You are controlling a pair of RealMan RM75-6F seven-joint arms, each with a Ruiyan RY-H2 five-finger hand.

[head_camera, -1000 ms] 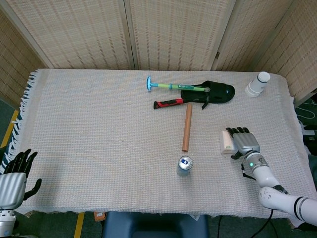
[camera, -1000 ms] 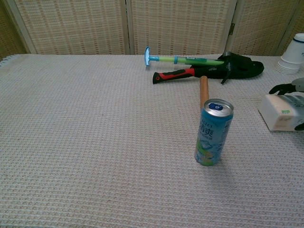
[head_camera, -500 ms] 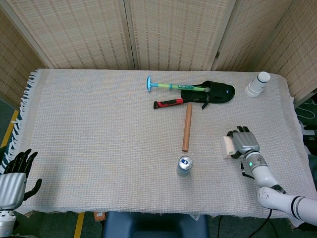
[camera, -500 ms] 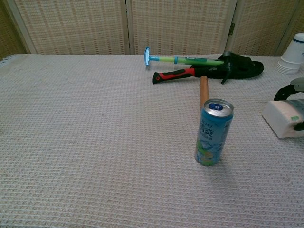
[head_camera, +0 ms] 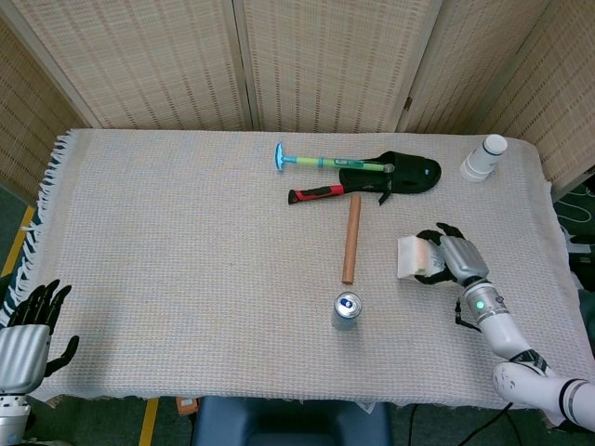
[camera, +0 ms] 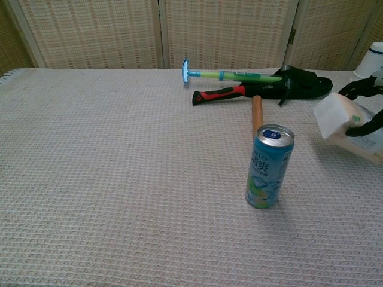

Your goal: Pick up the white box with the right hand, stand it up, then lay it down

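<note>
Woven screens stand behind the cloth-covered desk (head_camera: 186, 260). At its right side, the right robot hand (head_camera: 453, 261) clamps the white box (head_camera: 411, 257), which is tilted and lifted off the cloth. Left of the box lie a wooden stick (head_camera: 350, 238) and, nearer, an upright drink can (head_camera: 346, 310). Farther back lie a red-handled tool (head_camera: 321, 193) and a black shoe (head_camera: 402, 173). The left robot hand (head_camera: 28, 336), fingers apart, hangs off the near left corner.
</note>
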